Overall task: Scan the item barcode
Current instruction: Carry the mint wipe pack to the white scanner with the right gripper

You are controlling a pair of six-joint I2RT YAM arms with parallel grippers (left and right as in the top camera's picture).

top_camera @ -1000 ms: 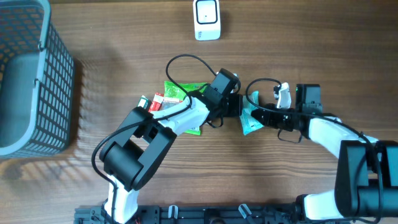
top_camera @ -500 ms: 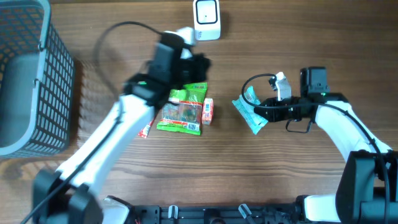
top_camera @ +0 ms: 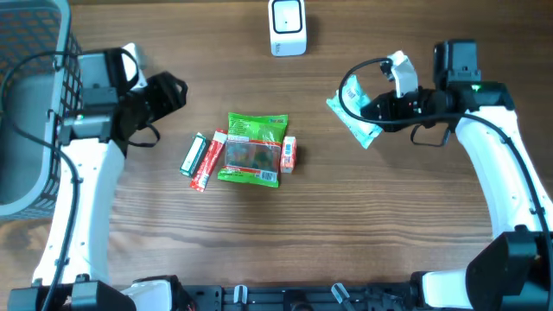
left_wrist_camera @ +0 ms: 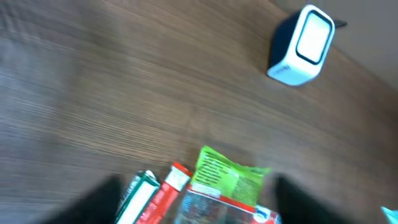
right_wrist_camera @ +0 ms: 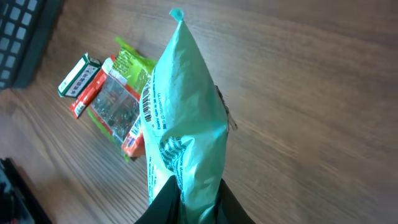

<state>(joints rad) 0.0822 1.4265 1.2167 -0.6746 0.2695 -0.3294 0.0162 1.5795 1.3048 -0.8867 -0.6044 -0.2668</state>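
My right gripper (top_camera: 373,111) is shut on a teal snack packet (top_camera: 352,123), holding it right of the white barcode scanner (top_camera: 287,27) and apart from it. In the right wrist view the packet (right_wrist_camera: 184,118) stands up from my fingers (right_wrist_camera: 163,204), with a barcode (right_wrist_camera: 147,103) along its left edge. My left gripper (top_camera: 169,92) is open with nothing in it, left of the item pile. The left wrist view is blurred. It shows the scanner (left_wrist_camera: 303,45) at the top right and the pile below, between my dark fingers (left_wrist_camera: 93,202).
On the table's middle lie a green packet (top_camera: 251,149), a red box (top_camera: 208,161), a green-white box (top_camera: 192,155) and a small orange pack (top_camera: 288,154). A grey mesh basket (top_camera: 79,104) stands at the left edge, close to my left arm.
My left arm has swung from the middle of the table to the far left by the basket and its gripper has opened. My right gripper carried the teal packet up and right.
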